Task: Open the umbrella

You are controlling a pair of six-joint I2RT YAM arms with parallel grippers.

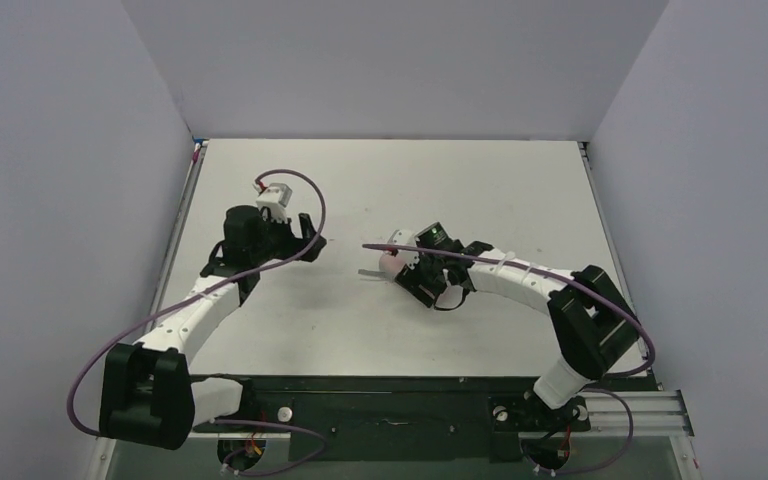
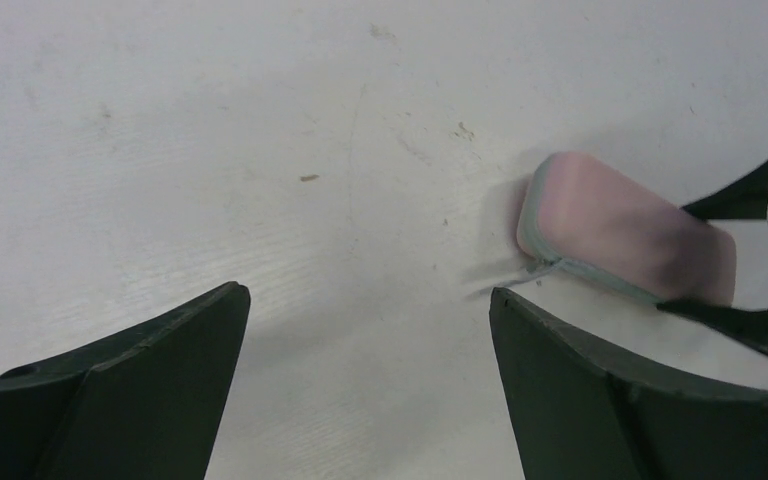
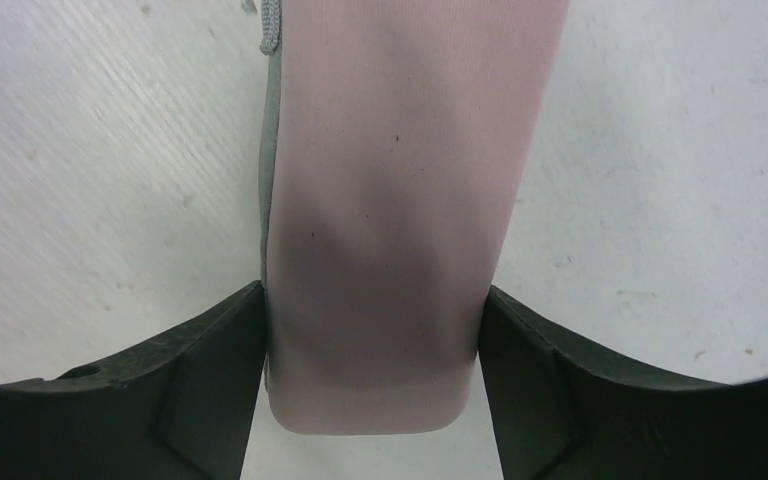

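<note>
The umbrella's canopy, shaft and handle do not show in any view. A pale pink oblong fabric sleeve (image 1: pixel 392 262) with a grey zip edge lies on the white table near the middle. My right gripper (image 1: pixel 412 272) is closing on it, and in the right wrist view the jaws of my right gripper (image 3: pixel 372 300) are at both long sides of the sleeve (image 3: pixel 390 150) near one end. My left gripper (image 1: pixel 315 242) is open and empty, left of the sleeve and apart from it. In the left wrist view my left gripper (image 2: pixel 370 295) is over bare table, with the sleeve (image 2: pixel 620 230) ahead to the right.
The white table (image 1: pixel 480 190) is enclosed by pale walls at the left, back and right. A black rail (image 1: pixel 390 415) runs along the near edge between the arm bases. Purple cables loop over both arms.
</note>
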